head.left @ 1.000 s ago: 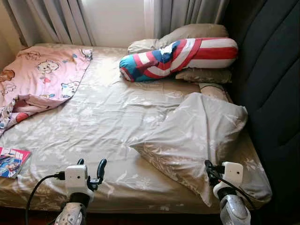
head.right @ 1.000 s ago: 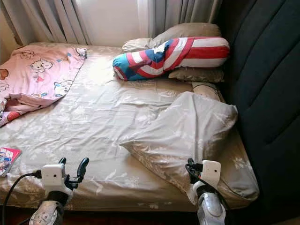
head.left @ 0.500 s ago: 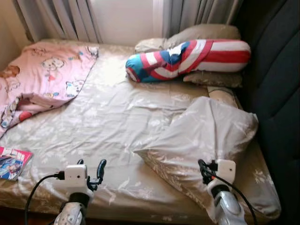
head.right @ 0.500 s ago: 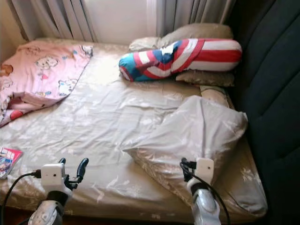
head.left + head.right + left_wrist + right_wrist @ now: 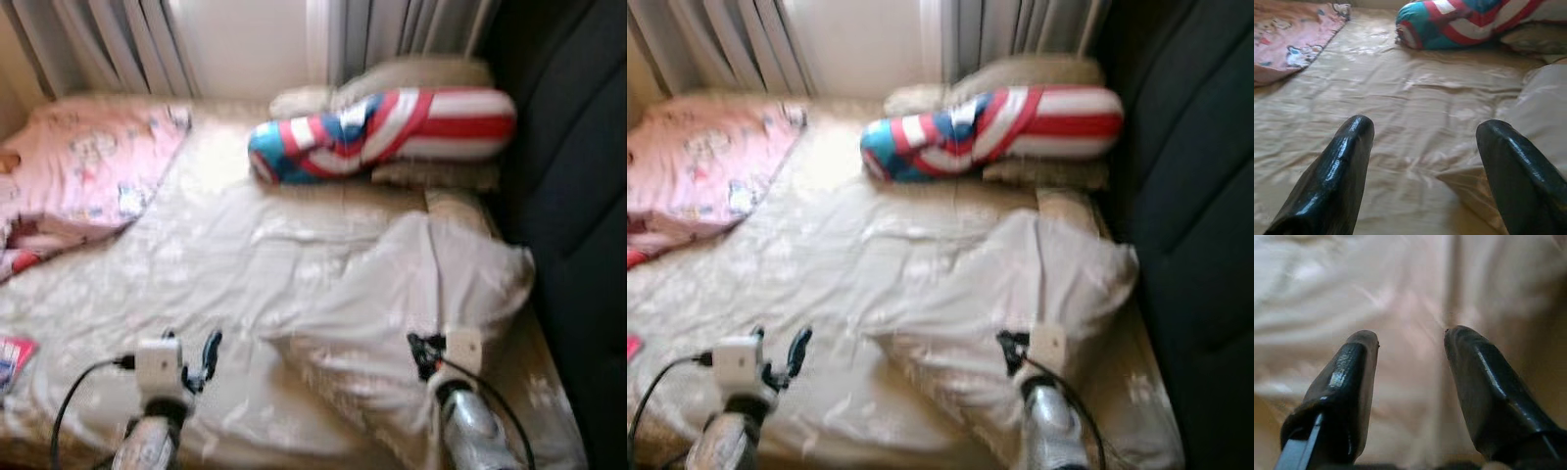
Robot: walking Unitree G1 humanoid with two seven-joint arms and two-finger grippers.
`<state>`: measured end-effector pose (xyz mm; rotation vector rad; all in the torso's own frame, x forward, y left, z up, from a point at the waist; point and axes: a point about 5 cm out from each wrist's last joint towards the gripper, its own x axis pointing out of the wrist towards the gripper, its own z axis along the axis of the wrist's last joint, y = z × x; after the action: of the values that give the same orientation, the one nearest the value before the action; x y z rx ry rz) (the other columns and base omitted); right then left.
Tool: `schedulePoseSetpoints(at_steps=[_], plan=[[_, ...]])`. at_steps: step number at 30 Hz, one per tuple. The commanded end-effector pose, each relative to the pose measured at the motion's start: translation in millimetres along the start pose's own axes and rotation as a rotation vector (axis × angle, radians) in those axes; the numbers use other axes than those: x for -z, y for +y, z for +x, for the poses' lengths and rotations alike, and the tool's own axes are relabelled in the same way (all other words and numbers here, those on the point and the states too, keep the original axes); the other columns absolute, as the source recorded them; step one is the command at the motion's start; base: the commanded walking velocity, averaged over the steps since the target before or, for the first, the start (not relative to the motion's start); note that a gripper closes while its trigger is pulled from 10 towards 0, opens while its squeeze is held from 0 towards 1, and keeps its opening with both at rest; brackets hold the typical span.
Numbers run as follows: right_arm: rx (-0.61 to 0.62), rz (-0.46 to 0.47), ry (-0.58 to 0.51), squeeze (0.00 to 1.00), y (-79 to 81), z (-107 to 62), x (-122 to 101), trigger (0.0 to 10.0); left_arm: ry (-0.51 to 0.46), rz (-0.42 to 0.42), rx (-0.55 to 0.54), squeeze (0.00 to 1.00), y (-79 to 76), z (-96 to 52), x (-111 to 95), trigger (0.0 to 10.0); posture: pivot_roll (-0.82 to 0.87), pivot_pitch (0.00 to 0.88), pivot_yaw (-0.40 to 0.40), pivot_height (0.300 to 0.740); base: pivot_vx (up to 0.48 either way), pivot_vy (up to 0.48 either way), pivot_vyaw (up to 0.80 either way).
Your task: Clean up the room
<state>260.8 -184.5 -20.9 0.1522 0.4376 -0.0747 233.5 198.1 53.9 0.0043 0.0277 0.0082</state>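
Bed [image 5: 196, 264]: wide mattress under a beige sheet with a faint pale print, creased all over; head views are blurred.
Pillow [image 5: 411, 294]: large, soft, in matching beige printed cloth, slumped on the right half of the bed with one corner pointing toward the bed's middle.
Bolster [image 5: 387, 132]: long cylinder, smooth fabric in red and white stripes with a blue left end, lying across the far right of the bed on two flat beige cushions [image 5: 431, 73].
Blanket [image 5: 83, 166]: pink, thin, cartoon-printed, rumpled over the far left corner.
Book [image 5: 10, 357]: glossy red cover, at the bed's near left edge.
Curtains [image 5: 108, 44]: grey, pleated, behind the bed.
Headboard [image 5: 573, 196]: dark, padded, along the right side.
Left gripper [image 5: 1422, 169]: fingers spread wide, glossy black, over bare sheet near the front edge.
Right gripper [image 5: 1410, 340]: fingers apart, holding nothing, over the pillow's near part.
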Motion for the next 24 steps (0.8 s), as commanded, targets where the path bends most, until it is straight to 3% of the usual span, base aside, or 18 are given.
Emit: schedulePoseSetpoints(at_steps=[1,3,9,14,21,22,23,24], plan=[[0.004,0.015,0.014,1.00,2.7,1.5,0.0,10.0,0.032,0.009,-0.004,0.00,3.4,-4.3,6.6,10.0,0.01,0.090,-0.065,0.740,0.000,0.000,0.00],[0.021,0.013,0.031,1.00,1.0,1.6,1.4,10.0,0.035,0.010,-0.003,0.00,4.2,-4.7,7.5,10.0,0.01,0.090,-0.065,0.740,0.000,0.000,0.00],[0.068,0.010,0.230,1.00,-3.2,-0.6,21.9,10.0,0.051,0.015,0.004,0.00,7.6,-4.7,12.0,10.0,0.02,0.096,-0.052,0.740,0.000,0.000,0.00],[0.136,0.068,0.296,1.00,-9.4,-1.8,26.9,10.0,0.058,0.022,0.009,0.00,10.6,-4.6,13.4,10.0,0.03,0.103,-0.043,0.740,0.000,0.000,0.00],[0.069,0.128,0.353,1.00,-3.6,-4.9,36.1,10.0,0.065,0.032,0.014,0.00,14.4,-5.9,15.4,10.0,0.04,0.110,-0.030,0.740,0.000,0.000,0.00],[0.062,0.152,0.337,0.25,-2.0,-4.4,35.2,10.0,0.065,0.038,0.020,0.00,15.0,-6.7,15.4,10.0,0.06,0.120,-0.021,0.740,0.000,0.000,0.00],[0.062,0.152,0.337,0.25,-2.0,-4.4,35.2,10.0,0.065,0.038,0.020,0.00,15.0,-6.7,15.4,10.0,0.06,0.120,-0.021,0.740,0.000,0.000,0.00],[0.070,0.165,0.324,0.00,-2.7,-3.8,33.7,10.0,0.063,0.041,0.022,0.00,15.2,-6.3,14.7,10.0,0.07,0.123,-0.020,0.740,0.000,0.000,0.00]])
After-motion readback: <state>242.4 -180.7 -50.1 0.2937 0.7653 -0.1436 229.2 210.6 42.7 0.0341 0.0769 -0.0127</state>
